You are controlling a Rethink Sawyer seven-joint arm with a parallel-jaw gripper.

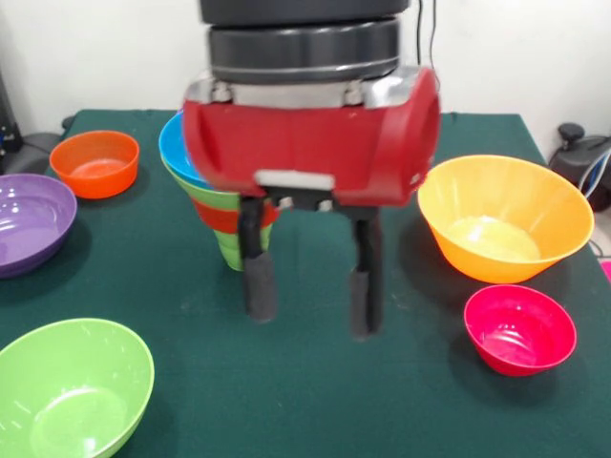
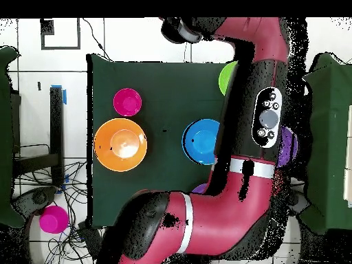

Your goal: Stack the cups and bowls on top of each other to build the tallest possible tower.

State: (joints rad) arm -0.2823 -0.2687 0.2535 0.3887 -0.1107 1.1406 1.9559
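Observation:
The tower [image 1: 221,212] stands mid-table: a blue bowl [image 1: 176,145] on top, green and orange-red bowl rims below it, and a slim light-green cup [image 1: 232,252] at the base. From above, the blue bowl [image 2: 201,141] shows beside the arm. My gripper [image 1: 310,317] hangs open and empty on the camera side of the tower, slightly to its right. One finger [image 1: 259,286] overlaps the tower's base. Loose bowls lie around: small orange-red [image 1: 95,164], purple [image 1: 29,221], lime-green [image 1: 72,391], large orange [image 1: 504,218], pink-red [image 1: 520,329].
The green-covered table [image 1: 315,401] carries everything. In the overhead view the arm [image 2: 254,124] covers part of a green bowl [image 2: 227,77] and a purple bowl [image 2: 289,144]. The large orange bowl [image 2: 120,144] and pink-red bowl [image 2: 127,102] lie at the left.

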